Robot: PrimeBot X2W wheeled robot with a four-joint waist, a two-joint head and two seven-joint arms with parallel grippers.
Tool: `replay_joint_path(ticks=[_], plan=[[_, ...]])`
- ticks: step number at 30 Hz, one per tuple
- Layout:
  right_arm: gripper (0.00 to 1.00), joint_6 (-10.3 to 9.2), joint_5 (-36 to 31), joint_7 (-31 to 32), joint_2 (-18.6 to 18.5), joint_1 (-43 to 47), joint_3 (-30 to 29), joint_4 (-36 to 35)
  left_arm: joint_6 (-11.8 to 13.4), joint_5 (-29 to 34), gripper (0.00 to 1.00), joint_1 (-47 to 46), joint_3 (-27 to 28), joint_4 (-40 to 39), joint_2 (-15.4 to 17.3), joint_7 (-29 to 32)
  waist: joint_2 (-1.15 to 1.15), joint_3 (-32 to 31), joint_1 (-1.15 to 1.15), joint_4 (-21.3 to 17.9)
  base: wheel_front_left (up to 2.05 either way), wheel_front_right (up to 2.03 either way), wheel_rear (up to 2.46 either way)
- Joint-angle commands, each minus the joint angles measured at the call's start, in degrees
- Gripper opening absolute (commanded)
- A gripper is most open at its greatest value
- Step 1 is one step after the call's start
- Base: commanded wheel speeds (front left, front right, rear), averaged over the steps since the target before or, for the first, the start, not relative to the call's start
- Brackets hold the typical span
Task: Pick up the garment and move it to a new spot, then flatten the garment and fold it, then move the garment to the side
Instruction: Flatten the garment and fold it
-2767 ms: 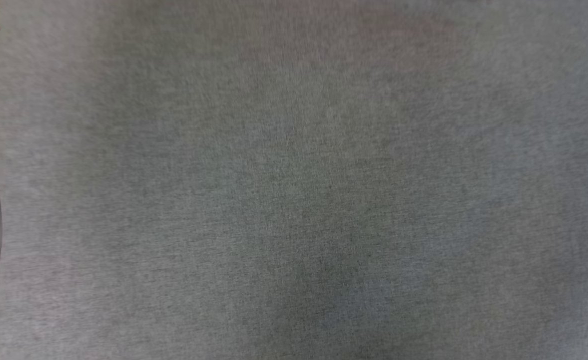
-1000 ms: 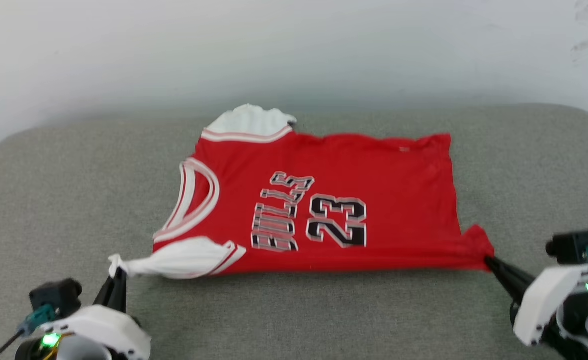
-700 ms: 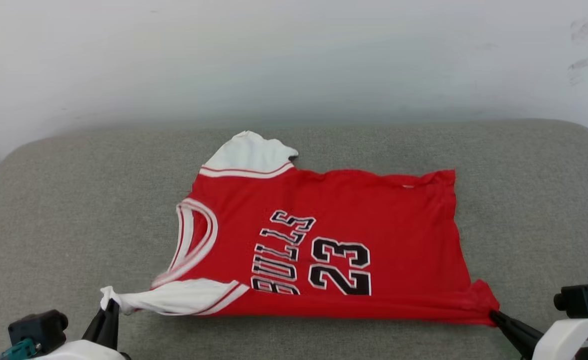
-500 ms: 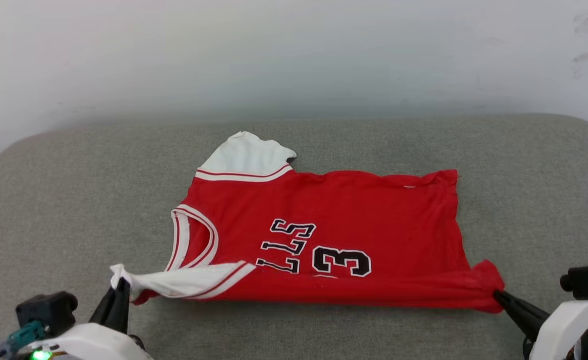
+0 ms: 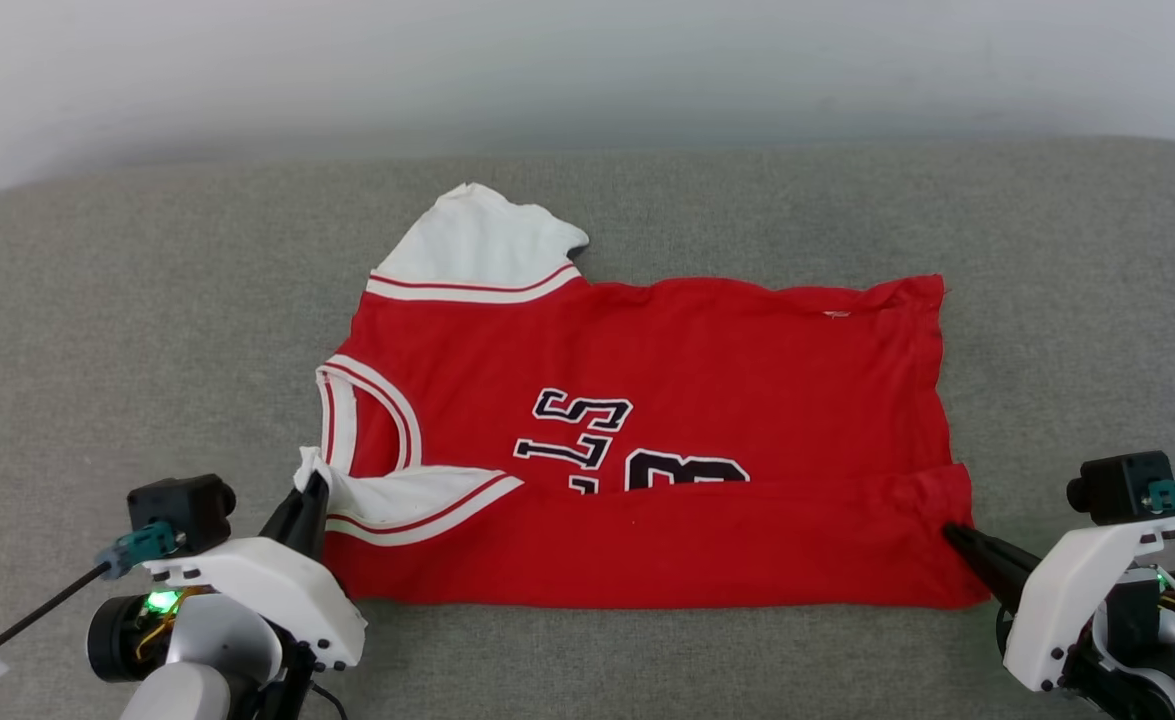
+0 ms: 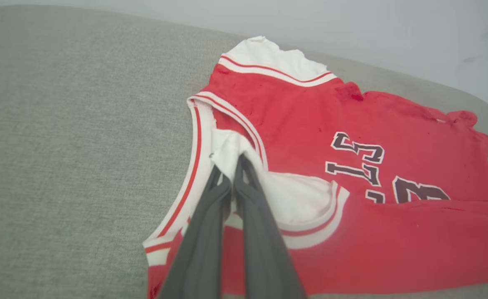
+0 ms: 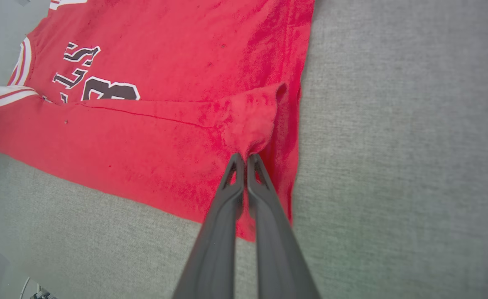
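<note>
The left gripper (image 5: 313, 492) clamps the garment's (image 5: 707, 350) white sleeve, the right gripper (image 5: 955, 536) its red hem corner, near the cushion's (image 5: 97, 300) front edge.

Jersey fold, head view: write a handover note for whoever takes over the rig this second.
Left gripper: shut on the near white sleeve.
Right gripper: shut on the near hem corner.
Garment: face up on the grey cushion, collar to the robot's left, near edge folded over part of the lettering.
Done: laid flat, first fold begun.
Left: finish folding, release, move it aside.
</note>
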Motion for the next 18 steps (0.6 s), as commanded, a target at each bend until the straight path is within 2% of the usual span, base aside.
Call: replay_joint_path(ticks=[1, 6, 7, 8, 9, 14, 18], plan=[[0.00, -0.04, -0.5, 0.2, 0.6, -1.0, 0.3, 0.6, -0.7, -0.3, 0.00, -1.5, -0.4, 2.0, -0.1, 0.3, 0.00, 1.6, -0.01, 0.2, 0.00, 0.00, 0.00], [0.01, -0.04, -0.9, -1.0, 1.5, -1.9, 1.8, 3.3, -2.2, -1.5, 0.00, -3.4, -1.2, 7.9, -1.0, 0.7, 0.00, 3.0, -0.01, 0.0, 0.00, 0.00, 0.00], [0.30, -0.04, -1.3, -1.8, 1.7, -2.3, 2.4, 3.9, -2.5, -1.8, 0.06, -3.9, -1.2, 8.9, -1.0, 0.6, 0.00, 3.2, -0.01, -0.1, 0.00, 0.00, 0.00], [0.81, -0.04, -1.6, -2.9, 1.6, -2.7, 3.0, 4.6, -3.0, -2.1, 0.42, -4.2, -1.3, 9.9, -1.3, 0.7, 0.00, 3.3, -0.01, -0.2, 0.00, 0.00, 0.00], [1.00, -0.04, -1.5, -3.6, 1.7, -2.9, 3.5, 5.3, -3.3, -2.3, 1.00, -4.5, -1.3, 10.6, -1.4, 0.5, 0.00, 3.2, -0.01, -0.3, 0.00, 0.00, 0.00], [1.00, -0.05, -0.9, -8.6, 1.4, -3.7, 6.0, 7.3, -4.2, -3.1, 1.00, -5.5, -0.8, 13.6, -1.1, -0.8, 0.00, 2.0, -0.01, -0.7, 0.00, 0.00, 0.00], [1.00, -0.04, -1.9, -16.0, 0.8, -3.8, 6.2, 7.1, -4.9, -3.8, 1.00, -5.4, -0.3, 15.5, -0.2, -0.5, 0.00, 0.0, -0.01, -0.8, 0.00, 0.00, 0.00]])
